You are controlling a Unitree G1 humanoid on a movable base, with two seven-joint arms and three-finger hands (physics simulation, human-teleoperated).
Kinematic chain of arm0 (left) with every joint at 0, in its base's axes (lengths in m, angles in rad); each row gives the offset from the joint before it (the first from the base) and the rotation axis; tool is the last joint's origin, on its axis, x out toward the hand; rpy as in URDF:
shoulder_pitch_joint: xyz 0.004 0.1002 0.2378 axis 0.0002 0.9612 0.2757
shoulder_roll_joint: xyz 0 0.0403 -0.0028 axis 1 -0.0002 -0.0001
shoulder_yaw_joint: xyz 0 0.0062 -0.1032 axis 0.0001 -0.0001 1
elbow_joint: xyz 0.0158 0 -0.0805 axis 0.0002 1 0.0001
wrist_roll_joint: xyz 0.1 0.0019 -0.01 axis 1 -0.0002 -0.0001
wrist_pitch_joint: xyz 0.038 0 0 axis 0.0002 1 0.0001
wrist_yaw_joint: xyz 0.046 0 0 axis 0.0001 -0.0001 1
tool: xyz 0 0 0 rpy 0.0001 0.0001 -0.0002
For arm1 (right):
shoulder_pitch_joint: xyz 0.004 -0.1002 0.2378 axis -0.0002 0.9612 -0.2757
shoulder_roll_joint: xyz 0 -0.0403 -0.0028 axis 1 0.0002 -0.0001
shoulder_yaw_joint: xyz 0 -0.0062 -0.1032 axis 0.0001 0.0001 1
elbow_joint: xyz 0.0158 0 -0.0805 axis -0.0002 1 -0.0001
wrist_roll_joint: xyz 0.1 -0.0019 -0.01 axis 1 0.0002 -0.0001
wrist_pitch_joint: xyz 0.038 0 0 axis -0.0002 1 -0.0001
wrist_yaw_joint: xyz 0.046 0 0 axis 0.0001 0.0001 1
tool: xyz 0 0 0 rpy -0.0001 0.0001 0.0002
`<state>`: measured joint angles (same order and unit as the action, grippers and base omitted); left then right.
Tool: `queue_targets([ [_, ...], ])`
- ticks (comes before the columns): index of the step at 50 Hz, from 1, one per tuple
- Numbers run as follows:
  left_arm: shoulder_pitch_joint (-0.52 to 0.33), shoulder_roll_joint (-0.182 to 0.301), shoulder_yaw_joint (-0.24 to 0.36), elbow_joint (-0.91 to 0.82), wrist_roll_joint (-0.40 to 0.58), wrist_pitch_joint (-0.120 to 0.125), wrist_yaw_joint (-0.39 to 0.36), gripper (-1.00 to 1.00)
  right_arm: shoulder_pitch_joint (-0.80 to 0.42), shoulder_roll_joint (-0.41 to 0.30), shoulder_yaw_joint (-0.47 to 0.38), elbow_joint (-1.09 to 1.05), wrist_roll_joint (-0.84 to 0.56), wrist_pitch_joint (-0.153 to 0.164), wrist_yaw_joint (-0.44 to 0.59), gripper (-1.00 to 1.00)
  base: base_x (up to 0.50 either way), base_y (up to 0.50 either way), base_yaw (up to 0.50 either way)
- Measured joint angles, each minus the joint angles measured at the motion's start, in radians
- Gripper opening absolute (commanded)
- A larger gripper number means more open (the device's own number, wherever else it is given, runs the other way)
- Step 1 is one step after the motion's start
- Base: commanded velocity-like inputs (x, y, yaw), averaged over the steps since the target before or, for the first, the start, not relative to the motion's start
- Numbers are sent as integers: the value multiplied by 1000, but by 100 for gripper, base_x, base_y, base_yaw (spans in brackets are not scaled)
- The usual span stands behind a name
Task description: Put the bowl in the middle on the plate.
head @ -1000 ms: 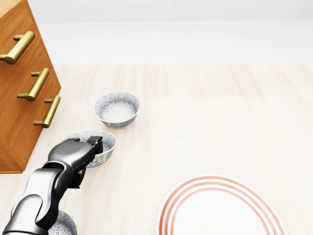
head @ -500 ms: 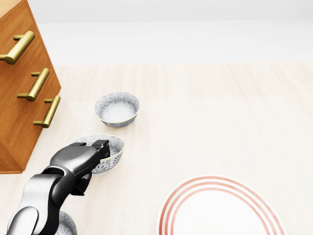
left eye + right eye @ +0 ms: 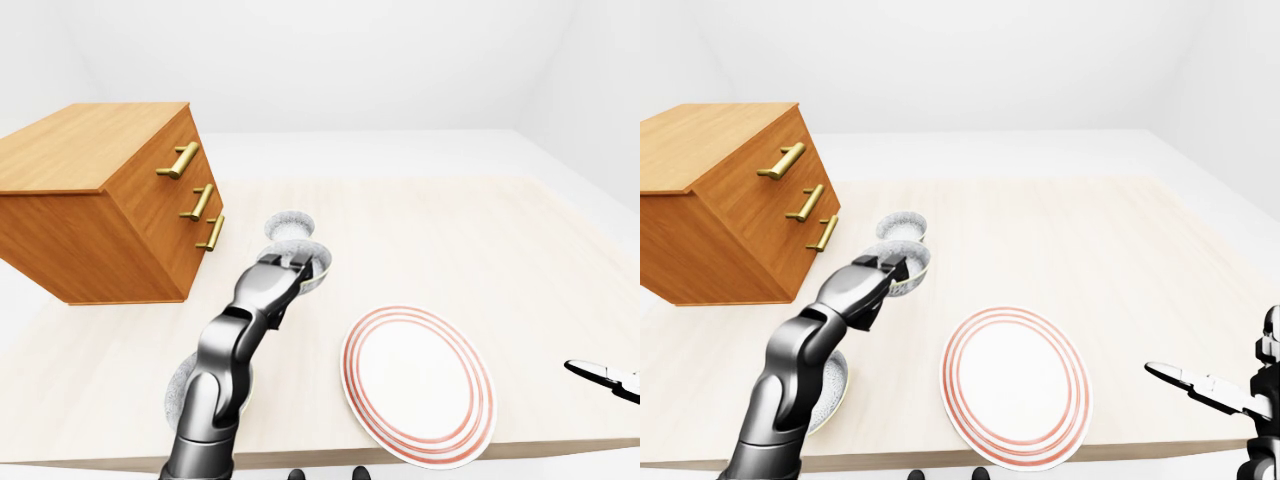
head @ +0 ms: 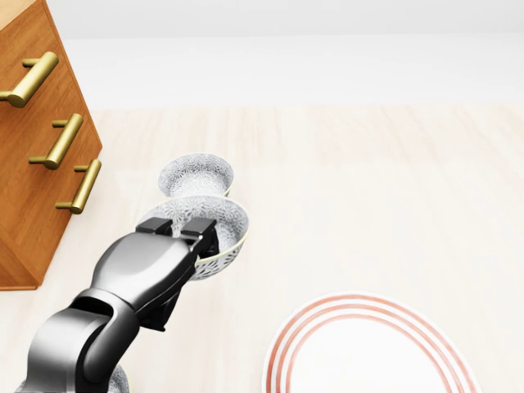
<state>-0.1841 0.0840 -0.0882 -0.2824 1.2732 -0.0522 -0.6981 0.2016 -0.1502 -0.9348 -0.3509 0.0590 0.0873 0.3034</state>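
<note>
The middle bowl point(image 4: 223, 223), patterned grey and white, is off the table and tilted. My left gripper point(image 4: 188, 232) is shut on its near rim. It hangs just below the far bowl point(image 4: 196, 174) in the head view and partly covers it. The white plate point(image 4: 327, 316) with red rings lies at the lower right, well apart from the held bowl. Low at the right of the right-eye view, my right gripper point(image 3: 1188, 380) hovers off the table's corner, fingers spread and holding nothing.
A wooden drawer cabinet point(image 4: 33, 164) with brass handles stands at the left, close to the bowls. A third bowl point(image 3: 830, 385) sits on the table under my left forearm. The table's near edge point(image 3: 1040, 462) runs just below the plate.
My left hand has raised the middle bowl off the table and carried it up and to the right. It now overlaps the far bowl in the head view.
</note>
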Motion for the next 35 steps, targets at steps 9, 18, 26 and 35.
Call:
queue_targets([
  [9, 74, -31, -50, -92, 26, -35, 0, -100, 1, 1, 0, 3, 0, 0, 0, 100, 0, 0, 0],
  [18, 146, -51, -116, -140, 61, -35, 4, -100, 3, 3, 0, 2, 0, 0, 2, 100, 0, 0, 0],
  [26, 198, -60, -175, -159, 90, -35, 27, -100, 3, 4, 1, 2, -2, 0, 3, 100, 0, 0, 0],
  [35, 226, -67, -228, -178, 107, -35, 67, -100, 5, 6, 2, 3, -5, 0, 6, 100, 0, 0, 0],
])
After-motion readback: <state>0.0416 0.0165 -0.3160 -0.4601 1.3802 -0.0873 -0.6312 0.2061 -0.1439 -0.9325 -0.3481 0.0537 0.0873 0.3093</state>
